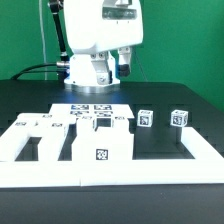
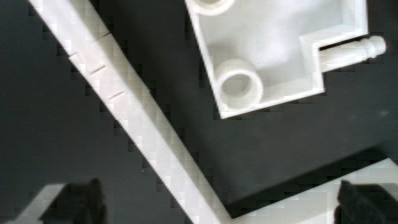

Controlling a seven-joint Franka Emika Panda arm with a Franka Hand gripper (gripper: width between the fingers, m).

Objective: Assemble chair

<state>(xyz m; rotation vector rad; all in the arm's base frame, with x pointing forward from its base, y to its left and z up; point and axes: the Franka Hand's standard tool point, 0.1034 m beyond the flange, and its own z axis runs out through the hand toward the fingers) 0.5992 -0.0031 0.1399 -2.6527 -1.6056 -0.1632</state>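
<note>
Near the front, the long white rail [image 1: 110, 178] fences the tabletop [image 1: 170, 145]. Behind it lie the chair parts [image 1: 100, 140], with 2 small blocks [image 1: 146, 118] farther back. Above, the jaws hang wide and hold nothing. Dropping now, 1 finger [image 2: 68, 203] might hit the rail, or bump the flat panel [image 2: 267, 50] crooked.

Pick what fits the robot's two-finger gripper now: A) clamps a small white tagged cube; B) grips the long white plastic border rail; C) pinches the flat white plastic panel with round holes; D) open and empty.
D: the wrist view shows the dark two-finger gripper with fingertips wide apart, nothing clamped; the long white plastic border rail and flat white holed plastic panel lie below it.
</note>
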